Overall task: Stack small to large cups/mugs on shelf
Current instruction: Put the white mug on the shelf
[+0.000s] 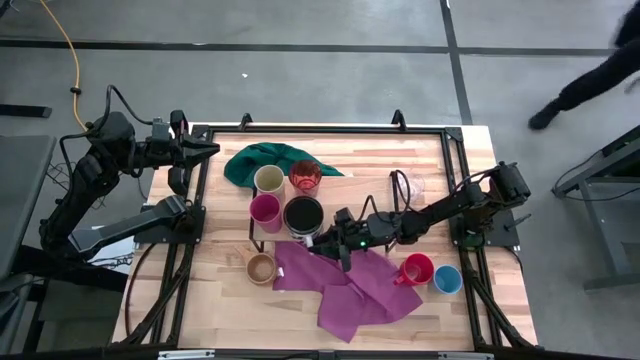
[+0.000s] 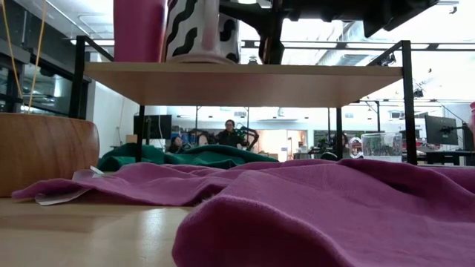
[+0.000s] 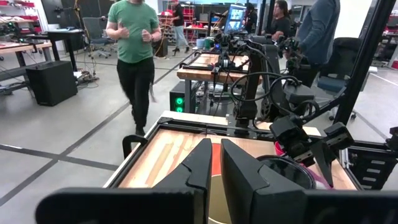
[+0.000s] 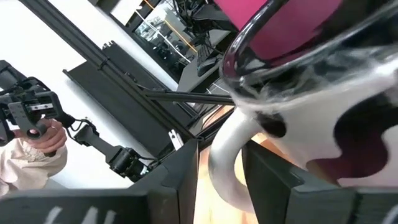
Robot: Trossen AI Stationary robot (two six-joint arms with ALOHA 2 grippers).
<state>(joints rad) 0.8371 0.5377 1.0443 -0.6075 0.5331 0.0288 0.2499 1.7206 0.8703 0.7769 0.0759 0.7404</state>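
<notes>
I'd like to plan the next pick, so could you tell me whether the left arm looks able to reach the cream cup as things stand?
Probably yes. The cream cup stands on the shelf's left side, the left gripper waits at the table's left edge nearby, and nothing lies between them.

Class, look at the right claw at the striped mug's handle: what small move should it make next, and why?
Probably back straight off the handle. The right claw has its fingers apart around the striped mug's handle, and the mug already stands on the shelf beside the magenta cup.
</notes>
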